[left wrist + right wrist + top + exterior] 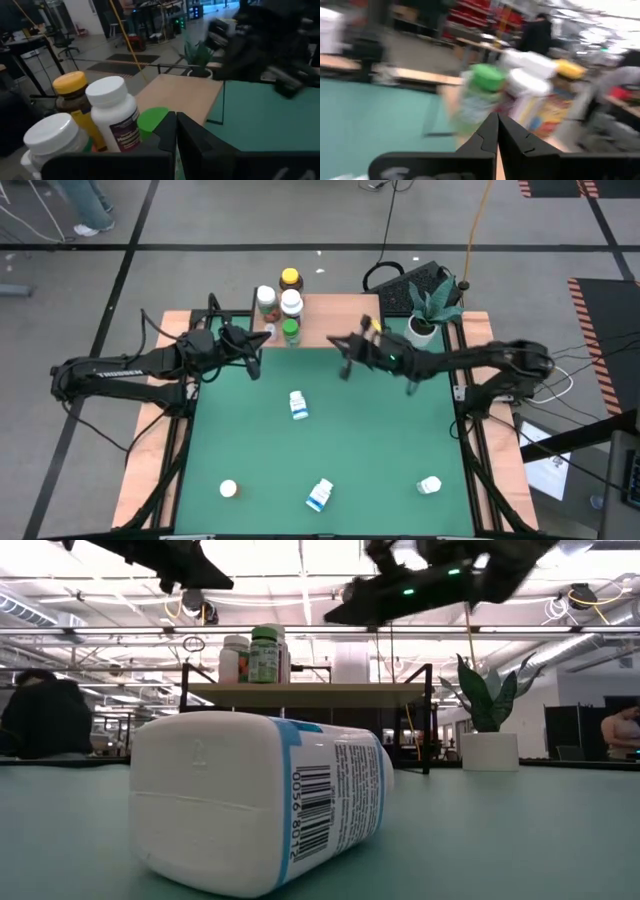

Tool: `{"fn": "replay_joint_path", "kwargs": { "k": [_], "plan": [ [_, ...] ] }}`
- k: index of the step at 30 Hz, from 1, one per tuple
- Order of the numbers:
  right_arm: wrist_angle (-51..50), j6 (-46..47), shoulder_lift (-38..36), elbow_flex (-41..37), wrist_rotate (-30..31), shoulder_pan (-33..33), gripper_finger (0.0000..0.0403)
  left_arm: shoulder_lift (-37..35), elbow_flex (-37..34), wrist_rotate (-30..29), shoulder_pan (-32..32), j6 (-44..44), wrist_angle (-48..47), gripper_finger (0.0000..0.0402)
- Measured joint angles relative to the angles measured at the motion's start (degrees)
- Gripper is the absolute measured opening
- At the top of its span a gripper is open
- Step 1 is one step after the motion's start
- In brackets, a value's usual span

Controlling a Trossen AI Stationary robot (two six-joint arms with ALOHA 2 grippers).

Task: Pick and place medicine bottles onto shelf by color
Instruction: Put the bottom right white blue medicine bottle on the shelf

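**Both arms empty at the shelf; four bottles left on the desk**

Nearest, on the green desk [330,430]: white bottle [229,489], blue-labelled bottle [320,495] on its side, and white bottle [429,484], well apart along the front. Mid-desk lies another blue-labelled bottle [298,405].

Beyond, left gripper [255,363] and right gripper [342,364] hover near the shelf [340,320]; both jaws are together, holding nothing.

On the shelf's left end stands a tight cluster: green bottle [290,332], white-lidded bottle [291,303], another white-lidded bottle [265,297], amber bottle [290,279]. A potted plant [425,315] sits beside the shelf.

Risk, as I judge it: the left jaws sit just beside the green bottle; a careless swing could topple the packed cluster. The arms face each other closely, so simultaneous moves could clash. Bottles on their sides may roll under the jaws.
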Motion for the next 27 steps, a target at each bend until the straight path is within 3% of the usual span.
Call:
{"fn": "replay_joint_path", "kwargs": {
  "k": [3,6,11,15,19,22,27],
  "plan": [
    [-0.48,2.13,-4.33,-6.00,-0.56,2.92,0.0000,0.01,0.00,1.51,-1.25,-1.71,3.61,0.0010],
    [-0.62,3.27,-7.90,-10.53,0.19,5.35,0.0000,1.90,0.09,7.78,-2.81,-2.14,9.08,0.0010],
    [-1.14,4.27,-11.67,-13.35,-0.26,8.82,0.0000,9.36,0.09,12.85,-5.30,0.07,15.28,0.0010],
    [-3.77,5.23,-13.89,-13.27,-5.78,12.09,0.0002,15.46,0.26,12.86,-7.31,-0.64,20.65,0.0010],
    [-13.29,7.27,-17.19,-13.29,-11.26,16.63,0.0015,19.37,3.81,13.78,-12.98,-3.66,21.48,0.0010],
    [-20.31,8.46,-20.34,-13.29,-13.48,22.20,0.0026,22.40,8.02,11.71,-19.10,-1.31,18.83,0.0010],
    [-25.09,15.62,-24.37,-13.25,-13.14,31.15,0.0053,28.49,13.76,1.16,-27.73,0.48,16.97,0.0010]
  ]
}}
